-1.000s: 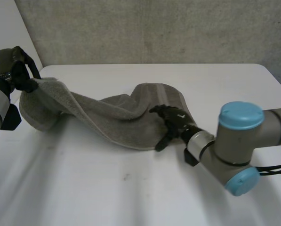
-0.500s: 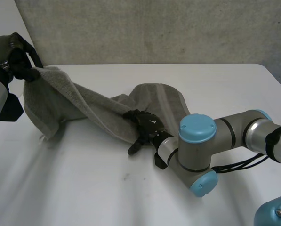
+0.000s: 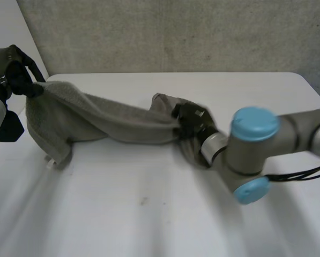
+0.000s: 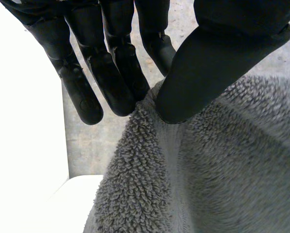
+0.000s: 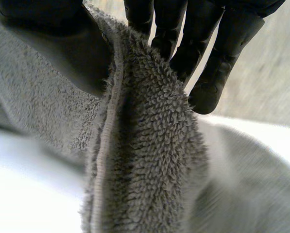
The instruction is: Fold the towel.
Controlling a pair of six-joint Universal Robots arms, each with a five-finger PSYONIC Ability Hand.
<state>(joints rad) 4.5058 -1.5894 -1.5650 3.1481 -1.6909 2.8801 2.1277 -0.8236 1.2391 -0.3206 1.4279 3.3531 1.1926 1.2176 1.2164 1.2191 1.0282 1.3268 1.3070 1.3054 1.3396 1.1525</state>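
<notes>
one grey towel (image 3: 111,120) hangs twisted between both grips, its lower folds trailing onto the white bench (image 3: 149,214). the left robot hand (image 3: 21,80) pinches one end's edge between thumb and fingers; the right robot hand (image 3: 191,120) clamps a hemmed edge likewise. to fold well, the hands should draw apart and level so the twist falls out, then lay the cloth flat before bringing edges together.

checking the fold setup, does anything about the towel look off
Yes: the towel is twisted into a bunched rope between the left hand and right hand, both pinching it, with one end sagging onto the table. It is not spread flat.
</notes>
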